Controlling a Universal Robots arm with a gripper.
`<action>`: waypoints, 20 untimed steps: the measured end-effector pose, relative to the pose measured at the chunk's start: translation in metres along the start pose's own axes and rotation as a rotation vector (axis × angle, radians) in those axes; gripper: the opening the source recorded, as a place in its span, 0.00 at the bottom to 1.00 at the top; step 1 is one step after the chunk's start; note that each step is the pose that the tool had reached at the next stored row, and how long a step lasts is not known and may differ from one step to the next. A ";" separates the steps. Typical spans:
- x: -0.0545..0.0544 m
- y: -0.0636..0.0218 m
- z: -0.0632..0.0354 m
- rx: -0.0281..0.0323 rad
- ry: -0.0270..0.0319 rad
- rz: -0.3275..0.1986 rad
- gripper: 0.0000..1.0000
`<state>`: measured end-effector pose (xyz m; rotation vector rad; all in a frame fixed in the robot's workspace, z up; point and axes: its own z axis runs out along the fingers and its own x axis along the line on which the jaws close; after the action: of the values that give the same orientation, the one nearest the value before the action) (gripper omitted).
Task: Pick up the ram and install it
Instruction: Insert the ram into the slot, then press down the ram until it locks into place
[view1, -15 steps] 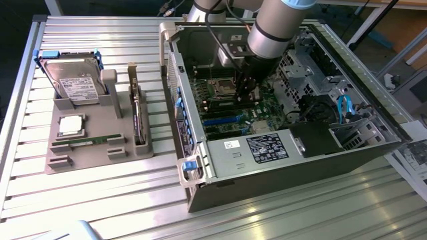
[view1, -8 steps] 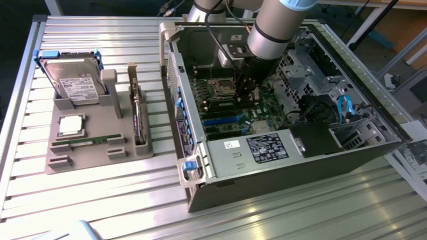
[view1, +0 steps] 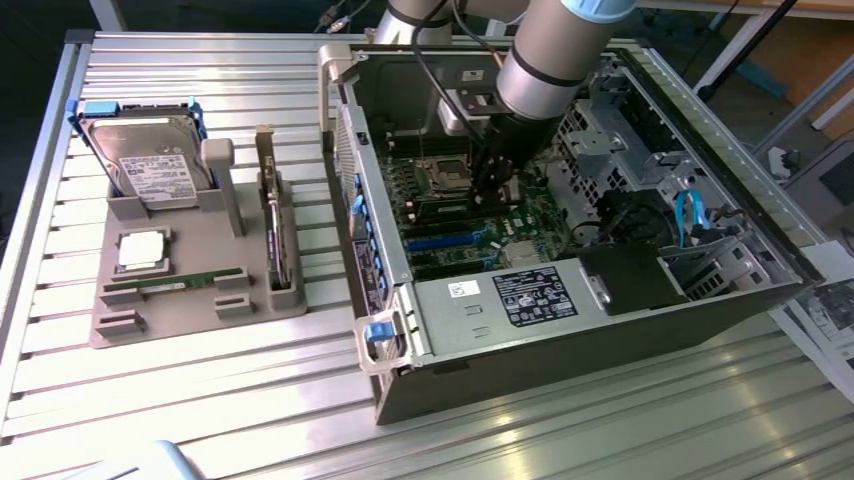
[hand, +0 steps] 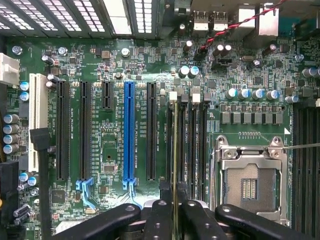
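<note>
One ram (hand: 174, 150) stands edge-on, pinched between the end effector (hand: 174, 212) fingers, over the motherboard (hand: 100, 65) memory slots.

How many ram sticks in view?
2. Spare ram stands on edge in the grey holder outside the case. Held ram stands edge-on in the end effector over the memory slots. Others may be hidden.

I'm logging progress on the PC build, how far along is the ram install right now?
Pickup looks done: the gripper is shut on a ram stick and is inside the open computer case. In hand: the stick is held edge-on over the memory slots beside the empty CPU socket. I cannot tell whether it is seated. A second ram stick stands in the grey holder.
</note>
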<state>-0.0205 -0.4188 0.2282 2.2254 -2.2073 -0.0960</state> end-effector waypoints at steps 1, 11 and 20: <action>0.000 -0.0006 -0.0001 0.0000 0.0001 0.000 0.14; 0.000 -0.0022 0.0011 0.0001 0.0001 0.001 0.14; 0.000 -0.0023 0.0028 0.0002 -0.0004 0.000 0.14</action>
<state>-0.0184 -0.4187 0.2253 2.2254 -2.2078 -0.0963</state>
